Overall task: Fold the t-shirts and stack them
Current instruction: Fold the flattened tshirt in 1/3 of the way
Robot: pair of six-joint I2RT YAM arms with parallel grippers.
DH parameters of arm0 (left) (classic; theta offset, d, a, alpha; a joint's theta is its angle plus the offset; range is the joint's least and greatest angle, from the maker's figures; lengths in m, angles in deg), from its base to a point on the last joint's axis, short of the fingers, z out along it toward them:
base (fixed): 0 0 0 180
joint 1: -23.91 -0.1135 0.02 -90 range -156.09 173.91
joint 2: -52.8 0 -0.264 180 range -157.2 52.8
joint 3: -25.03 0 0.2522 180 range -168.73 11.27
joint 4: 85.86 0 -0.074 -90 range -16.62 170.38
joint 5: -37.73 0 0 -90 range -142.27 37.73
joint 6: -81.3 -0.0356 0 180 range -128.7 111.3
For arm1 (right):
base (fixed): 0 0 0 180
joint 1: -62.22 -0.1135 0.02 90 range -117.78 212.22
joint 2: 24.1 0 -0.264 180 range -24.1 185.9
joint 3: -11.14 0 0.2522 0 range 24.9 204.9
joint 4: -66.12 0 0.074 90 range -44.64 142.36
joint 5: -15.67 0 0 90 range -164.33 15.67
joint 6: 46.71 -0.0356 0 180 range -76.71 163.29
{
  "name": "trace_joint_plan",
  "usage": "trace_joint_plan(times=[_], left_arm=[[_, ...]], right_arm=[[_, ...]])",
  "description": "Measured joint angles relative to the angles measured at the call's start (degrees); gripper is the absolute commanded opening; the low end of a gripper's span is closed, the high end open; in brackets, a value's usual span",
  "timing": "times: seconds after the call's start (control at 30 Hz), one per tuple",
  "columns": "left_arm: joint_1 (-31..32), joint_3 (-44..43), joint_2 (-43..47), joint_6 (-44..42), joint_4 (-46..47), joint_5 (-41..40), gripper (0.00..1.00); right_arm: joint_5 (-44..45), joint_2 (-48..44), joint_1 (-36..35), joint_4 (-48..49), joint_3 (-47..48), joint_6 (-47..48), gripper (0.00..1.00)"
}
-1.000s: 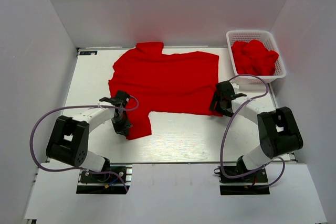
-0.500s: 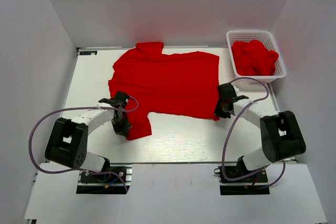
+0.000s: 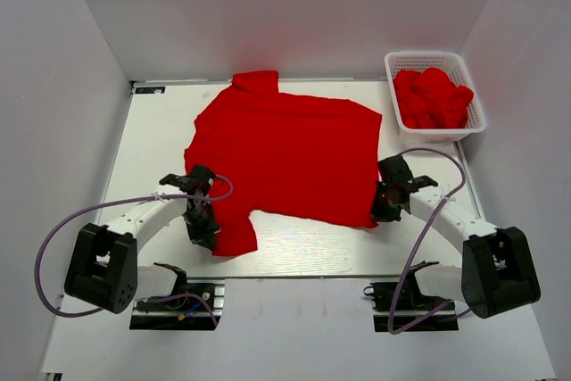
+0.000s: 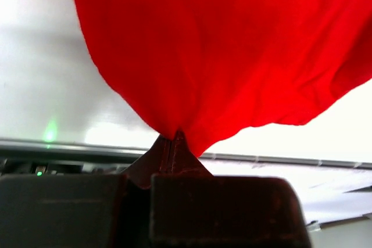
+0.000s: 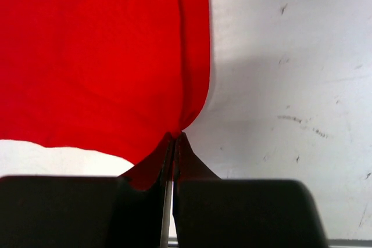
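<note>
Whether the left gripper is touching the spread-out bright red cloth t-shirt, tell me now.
Touching. The left wrist view shows the left gripper shut on the bright red cloth t-shirt, its edge pinched between the fingertips.

white table point(image 3: 312, 243), faint scuffs | white lattice basket point(image 3: 426, 60) far right | small dark label point(image 3: 150, 90), perhaps, far left

White table point(image 3: 152, 136): red t-shirt point(image 3: 285, 153), lattice basket point(image 3: 425, 54)

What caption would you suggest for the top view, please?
The left gripper and right gripper pinch a red t-shirt spread on the table; more shirts fill the basket.
</note>
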Motion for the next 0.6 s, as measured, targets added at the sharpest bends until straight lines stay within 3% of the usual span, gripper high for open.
trace_joint_plan(times=[0.23, 0.6], left_arm=[[0.0, -2.1, 2.47, -1.36, -3.39, 1.9, 0.0], [-0.76, -23.65, -9.81, -5.57, 4.02, 4.7, 0.0]], right_arm=[[-1.84, -0.28, 0.0, -1.79, 0.09, 1.81, 0.0], [-0.02, 4.04, 0.07, -1.77, 9.38, 5.44, 0.0]])
